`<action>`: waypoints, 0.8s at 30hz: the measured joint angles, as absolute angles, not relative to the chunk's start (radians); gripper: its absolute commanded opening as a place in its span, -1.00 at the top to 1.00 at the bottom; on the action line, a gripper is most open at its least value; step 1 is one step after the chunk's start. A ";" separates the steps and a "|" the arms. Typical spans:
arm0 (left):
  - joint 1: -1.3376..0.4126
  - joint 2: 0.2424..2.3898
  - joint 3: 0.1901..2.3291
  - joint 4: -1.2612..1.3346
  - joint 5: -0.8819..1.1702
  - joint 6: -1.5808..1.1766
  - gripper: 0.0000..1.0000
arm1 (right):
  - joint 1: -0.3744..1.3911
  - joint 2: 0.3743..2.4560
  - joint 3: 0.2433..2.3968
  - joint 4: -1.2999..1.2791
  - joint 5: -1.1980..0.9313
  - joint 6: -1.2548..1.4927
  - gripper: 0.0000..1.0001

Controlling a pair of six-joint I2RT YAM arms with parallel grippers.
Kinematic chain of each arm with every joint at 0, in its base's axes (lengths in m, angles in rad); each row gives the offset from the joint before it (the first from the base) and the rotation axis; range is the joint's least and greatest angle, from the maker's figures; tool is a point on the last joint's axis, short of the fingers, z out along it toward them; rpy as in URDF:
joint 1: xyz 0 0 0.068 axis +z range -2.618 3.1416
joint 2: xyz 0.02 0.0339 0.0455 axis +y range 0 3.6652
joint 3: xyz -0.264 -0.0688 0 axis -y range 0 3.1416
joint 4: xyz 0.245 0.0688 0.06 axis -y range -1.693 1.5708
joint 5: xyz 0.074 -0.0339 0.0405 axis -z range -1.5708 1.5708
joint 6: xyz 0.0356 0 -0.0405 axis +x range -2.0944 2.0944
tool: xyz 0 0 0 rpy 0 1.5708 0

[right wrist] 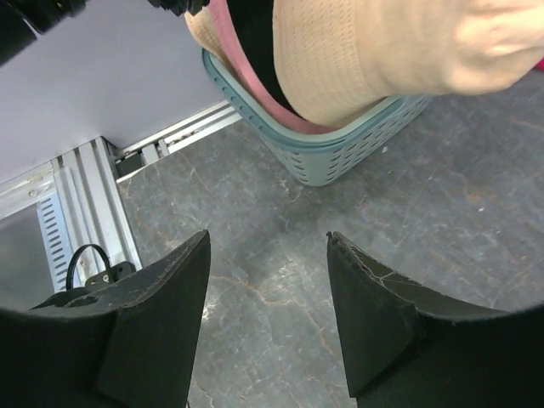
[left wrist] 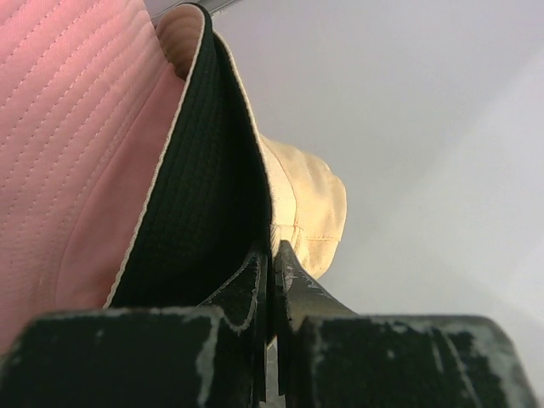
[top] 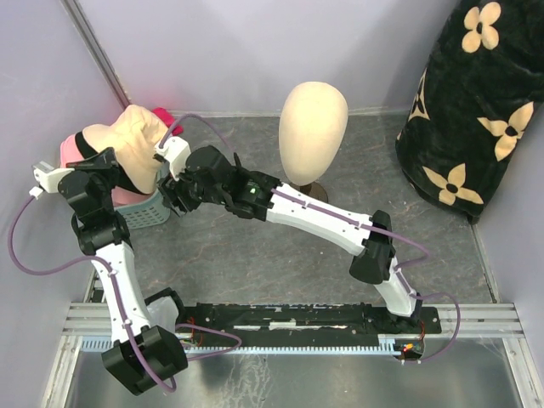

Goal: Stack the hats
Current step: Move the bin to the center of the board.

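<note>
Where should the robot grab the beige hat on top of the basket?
Probably its thin lower edge, where the beige hat droops over the basket rim. Come from the basket's right side, where the open right gripper is. The hat's round top looks too puffy and wide to pinch.

Mannequin head [top: 312, 127] upright; teal basket [top: 147, 211] left; floral bundle [top: 476, 110] right.
</note>
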State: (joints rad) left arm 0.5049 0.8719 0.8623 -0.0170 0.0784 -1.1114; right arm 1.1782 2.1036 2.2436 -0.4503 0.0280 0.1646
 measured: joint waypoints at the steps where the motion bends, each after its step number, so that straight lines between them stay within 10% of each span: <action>1: 0.505 0.869 0.860 -0.018 0.078 -1.105 0.95 | 1.179 2.111 2.243 -0.450 0.026 0.175 -0.31; 24: 0.505 0.846 0.857 -0.139 0.054 -0.999 0.95 | 1.146 2.379 2.364 -0.411 0.049 0.472 -0.39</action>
State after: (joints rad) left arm 0.5049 0.8459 0.8566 -0.1390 0.0540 -0.9985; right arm 1.1461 2.3795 2.3642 -0.4110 0.0494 0.4725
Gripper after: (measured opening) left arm 0.055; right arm 0.694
